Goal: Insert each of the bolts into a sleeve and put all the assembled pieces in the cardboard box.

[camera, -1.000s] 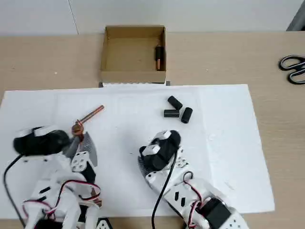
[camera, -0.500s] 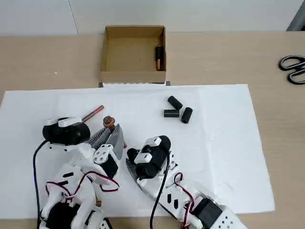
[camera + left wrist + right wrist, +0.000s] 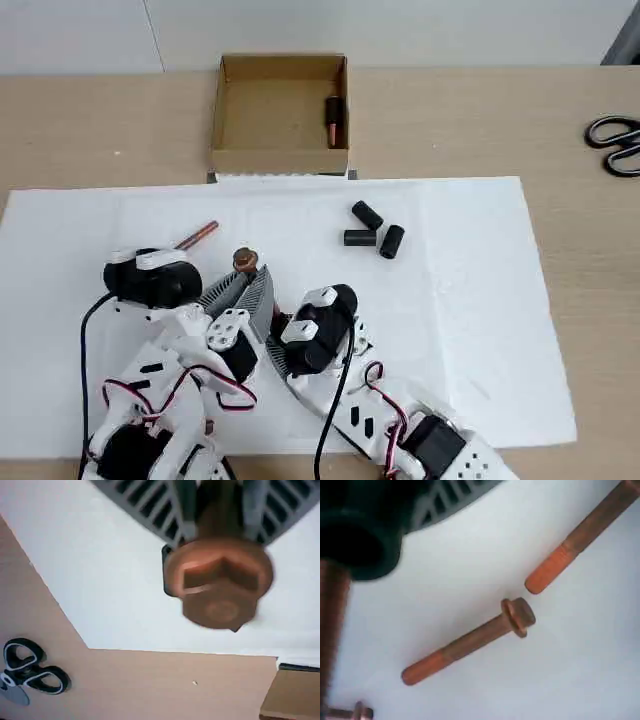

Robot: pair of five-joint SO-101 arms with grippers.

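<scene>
Bolt [image 3: 220,580] is pinched head-out in the left tool [image 3: 245,280], above the paper [image 3: 480,300] near its front middle. We see its shaft meet a dark sleeve [image 3: 360,540] gripped by the right tool [image 3: 280,348]; we cannot tell how far in it is. Other bolts [image 3: 470,642] lie loose on the paper near the tools. Three spare sleeves [image 3: 375,232] lie between the tools and the box [image 3: 225,110]. The box holds one assembled piece [image 3: 333,120]. Scissors [image 3: 615,143] lie on the bench [image 3: 100,120], far right.

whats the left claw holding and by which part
A bolt, pinched by the left claw on its shank just below the head.
</scene>
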